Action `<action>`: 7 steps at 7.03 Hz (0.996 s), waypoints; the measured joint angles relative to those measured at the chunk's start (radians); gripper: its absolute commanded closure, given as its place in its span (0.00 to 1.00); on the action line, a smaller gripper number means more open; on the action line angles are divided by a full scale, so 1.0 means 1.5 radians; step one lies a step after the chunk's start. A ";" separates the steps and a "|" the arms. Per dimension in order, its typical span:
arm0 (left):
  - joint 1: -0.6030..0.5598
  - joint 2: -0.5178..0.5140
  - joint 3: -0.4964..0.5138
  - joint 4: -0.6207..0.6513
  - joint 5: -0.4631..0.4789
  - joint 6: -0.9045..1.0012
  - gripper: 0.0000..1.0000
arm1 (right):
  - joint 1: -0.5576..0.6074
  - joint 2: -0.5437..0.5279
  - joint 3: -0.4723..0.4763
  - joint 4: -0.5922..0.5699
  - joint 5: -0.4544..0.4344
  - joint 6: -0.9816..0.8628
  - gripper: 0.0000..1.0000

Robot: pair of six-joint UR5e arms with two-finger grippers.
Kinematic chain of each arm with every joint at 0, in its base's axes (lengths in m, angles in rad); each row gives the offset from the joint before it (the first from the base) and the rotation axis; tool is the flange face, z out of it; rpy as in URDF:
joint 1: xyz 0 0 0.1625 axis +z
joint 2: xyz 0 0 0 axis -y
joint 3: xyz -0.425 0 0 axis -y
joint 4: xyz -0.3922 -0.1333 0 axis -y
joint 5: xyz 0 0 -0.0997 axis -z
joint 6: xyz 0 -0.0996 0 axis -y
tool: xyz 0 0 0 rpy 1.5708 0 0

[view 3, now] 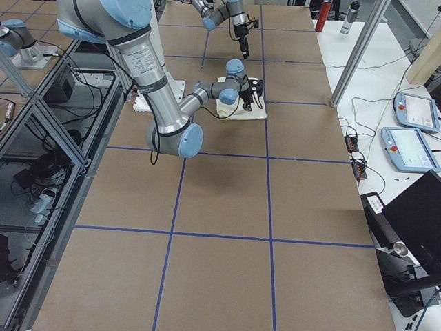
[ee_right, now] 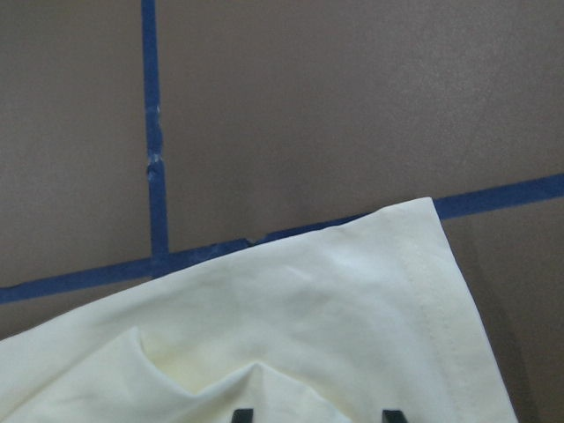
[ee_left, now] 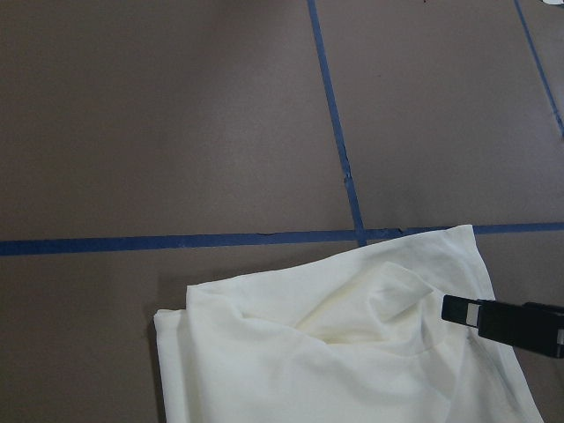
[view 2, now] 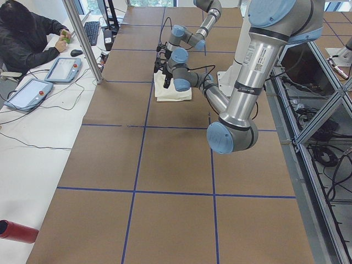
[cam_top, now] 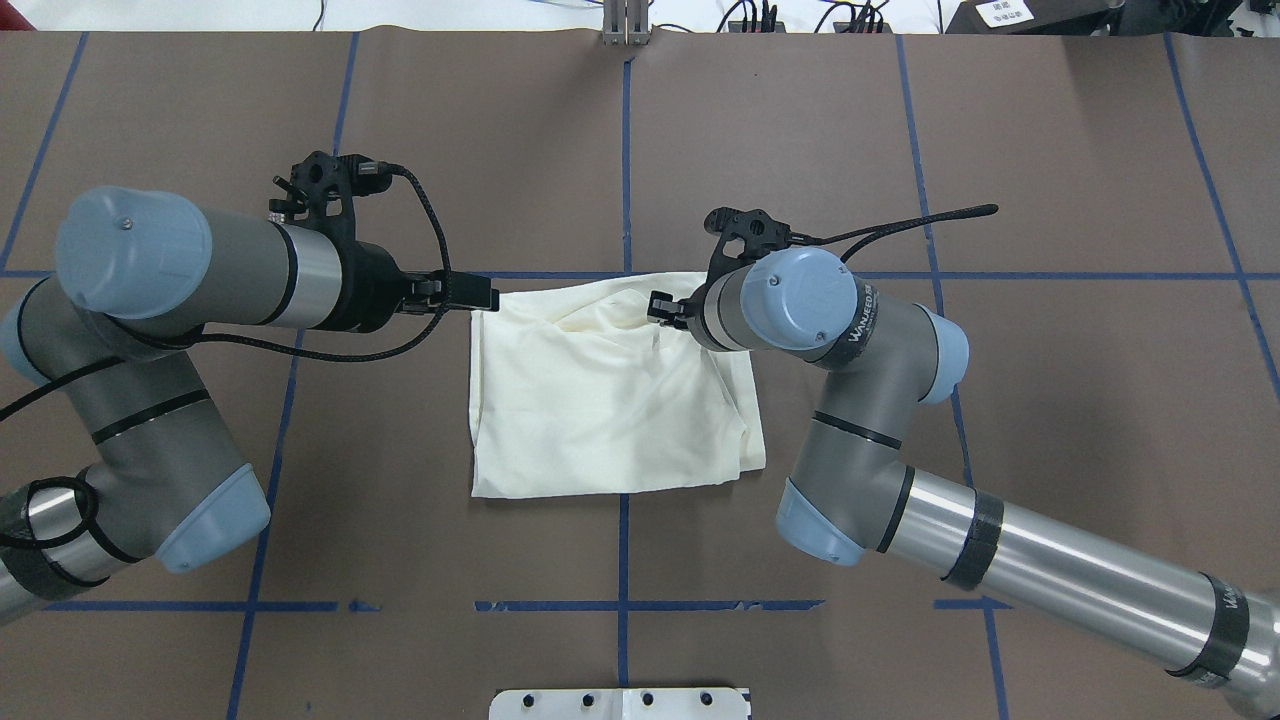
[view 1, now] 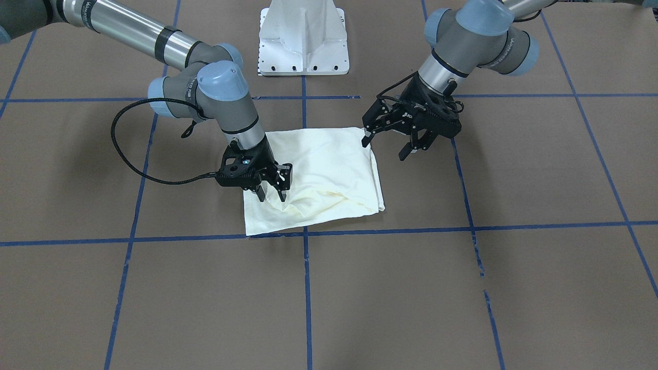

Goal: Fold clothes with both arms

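— Where is the shirt (view 1: 329,164)?

— Folded into a plain cream square, flat on the brown worktop (view 1: 462,293), just above the middle of the front-facing view.

— And the right gripper (view 1: 272,195)?

— Tips down on the cloth's lower left part, slightly apart, with a pucker between them. They do not pinch it yet.

— The left gripper (view 1: 385,149)?

— Fingers spread wide, holding nothing, at the shirt's upper right corner.

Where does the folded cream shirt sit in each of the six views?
Front-facing: shirt at centre.
Overhead: shirt at centre.
Exterior left: shirt small, upper centre.
Exterior right: shirt small, upper centre.
Left wrist: shirt fills the bottom.
Right wrist: shirt fills the bottom.
Shared landmark: blue tape cross by the shirt's edge farthest from the robot.
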 measured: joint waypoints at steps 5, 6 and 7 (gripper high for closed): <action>0.000 0.000 0.000 0.000 0.000 -0.003 0.00 | -0.004 0.005 0.000 -0.025 -0.015 0.001 1.00; 0.000 0.000 -0.001 0.000 -0.001 -0.004 0.00 | -0.008 0.006 0.000 -0.025 -0.023 0.001 1.00; 0.000 0.000 -0.002 0.000 -0.001 -0.004 0.00 | -0.011 0.006 0.000 -0.025 -0.029 0.002 1.00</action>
